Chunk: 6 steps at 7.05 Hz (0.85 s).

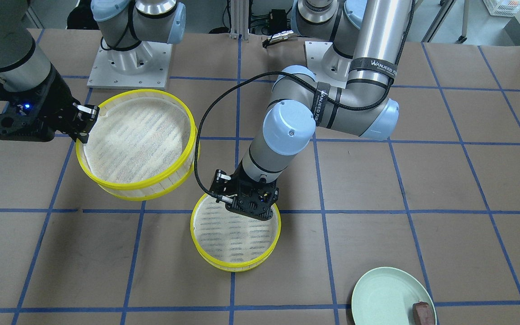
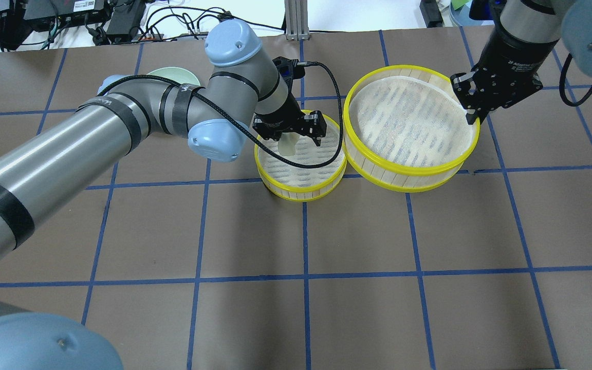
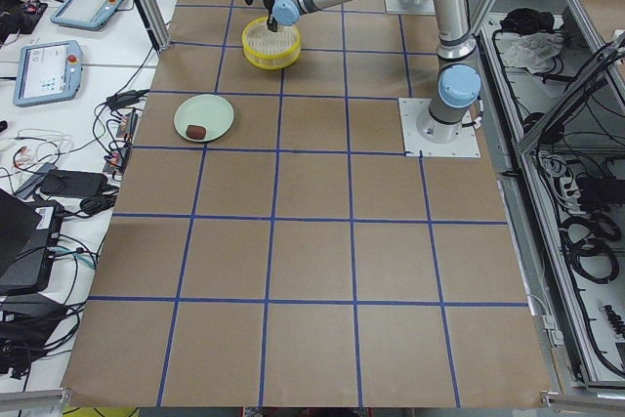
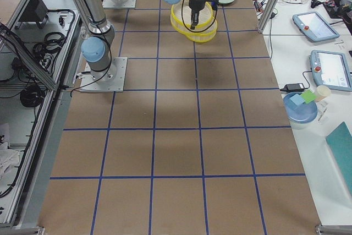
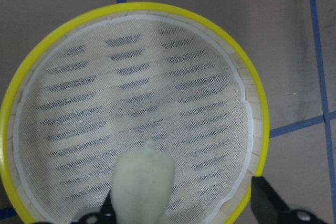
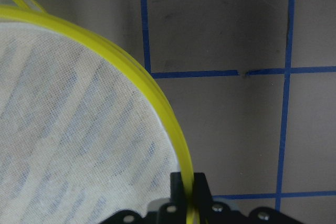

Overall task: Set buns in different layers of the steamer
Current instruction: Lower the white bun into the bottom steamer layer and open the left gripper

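The steamer's two yellow-rimmed trays are apart. The smaller-looking tray (image 2: 301,187) sits on the table. My left gripper (image 2: 291,137) hovers over it with its fingers wide open. The pale cream bun (image 2: 288,147) stands on end between them, close to one finger in the left wrist view (image 5: 142,187). My right gripper (image 2: 470,110) is shut on the rim of the other tray (image 2: 409,174) and holds it raised and tilted; the rim sits between its fingers in the right wrist view (image 6: 189,198). That tray is empty. The dark reddish-brown bun (image 1: 424,311) lies on the pale green plate (image 1: 386,293).
The plate is on my left side, partly hidden behind my left arm in the overhead view (image 2: 172,76). The left arm's black cable (image 2: 334,87) loops over the gap between the two trays. The brown table has a blue tape grid.
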Motion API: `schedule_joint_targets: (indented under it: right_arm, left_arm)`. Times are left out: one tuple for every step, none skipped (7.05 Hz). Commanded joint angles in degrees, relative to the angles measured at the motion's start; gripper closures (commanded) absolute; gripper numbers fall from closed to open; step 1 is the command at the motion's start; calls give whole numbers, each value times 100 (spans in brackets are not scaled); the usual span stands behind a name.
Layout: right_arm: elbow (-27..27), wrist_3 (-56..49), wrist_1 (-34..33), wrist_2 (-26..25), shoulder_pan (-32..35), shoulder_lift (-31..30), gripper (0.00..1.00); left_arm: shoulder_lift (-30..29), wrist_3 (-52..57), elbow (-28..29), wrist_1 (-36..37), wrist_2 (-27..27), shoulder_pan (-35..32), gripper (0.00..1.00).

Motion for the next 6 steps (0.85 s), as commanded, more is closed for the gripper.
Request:
schedule_joint_targets:
  right_arm:
    - [12, 0, 0, 0, 0, 0, 100]
    - [12, 9, 0, 9, 0, 0, 100]
    - [12, 9, -9, 9, 0, 0, 100]
    - [12, 61, -17, -17, 9, 0, 100]
    - [-49, 114, 183, -61, 17, 35, 100]
    - [-58, 166, 219, -70, 17, 44, 100]
  left_arm:
    - [30, 14, 28, -13, 16, 55, 0]
    - [39, 14, 37, -13, 16, 64, 0]
    - [39, 14, 80, -21, 16, 64, 0]
    - [39, 23, 142, -21, 25, 73, 0]
    - [39, 67, 281, -143, 547, 212, 0]
    - [65, 224, 483, -571, 866, 423, 0]
